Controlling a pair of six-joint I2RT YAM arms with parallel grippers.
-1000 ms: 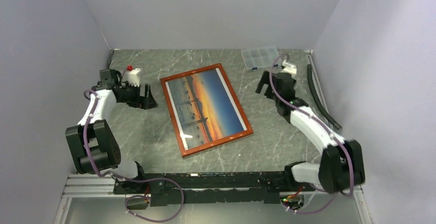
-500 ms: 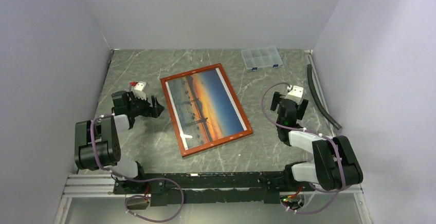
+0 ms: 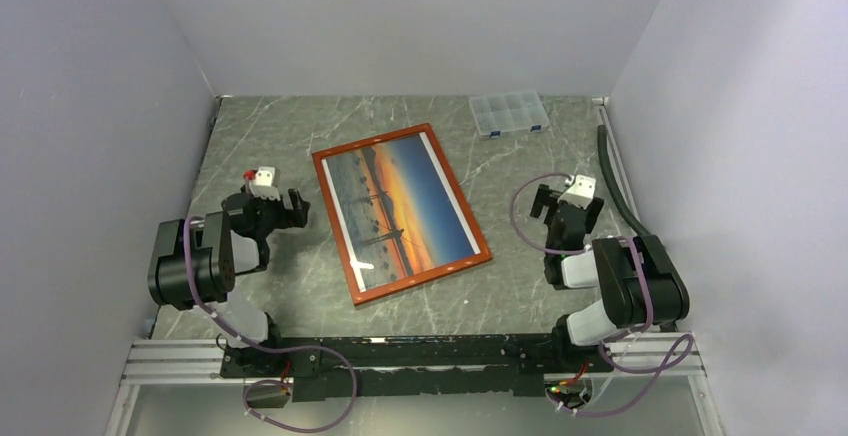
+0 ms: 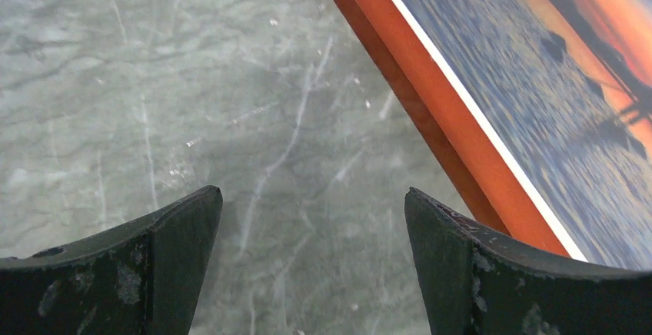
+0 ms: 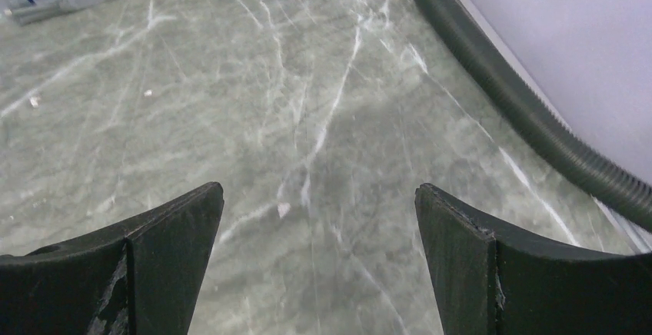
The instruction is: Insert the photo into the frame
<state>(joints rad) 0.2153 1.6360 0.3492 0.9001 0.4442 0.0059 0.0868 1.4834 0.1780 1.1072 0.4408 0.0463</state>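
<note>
Item: the photo (image 3: 400, 206), glossy sunset print, orange sky over blue water. Loc.: lying inside the frame (image 3: 422, 278), face up, centre of the table (image 3: 260, 136), set at a slant, long side running near-to-far. A thin white margin shows betw. print and red-brown border along the two long sides only, so the print looks square in the opening; whether it sits under or over the pane can't be told. Left gripper (image 4: 311, 197): fingers wide apart, holding nothing, low over bare table just beside the frame's left border, not touching it. Right gripper (image 5: 319, 193): fingers likewise wide apart, nothing betw. them, over bare table well right of the frame, near the dark hose (image 5: 507, 97) along the right wall. Both arms folded low, close to their bases. Clear compartment box (image 3: 510, 113): far edge of the table, well apart from the frame. Step in hand (judged): placement looks done; the arms are still moving, with nothing in grasp. Next move (judged): prob. none beyond a check that the print lies flat w/ no corner riding up on the border. If one did, it would call for a light press from above w/o shifting the frame.
</note>
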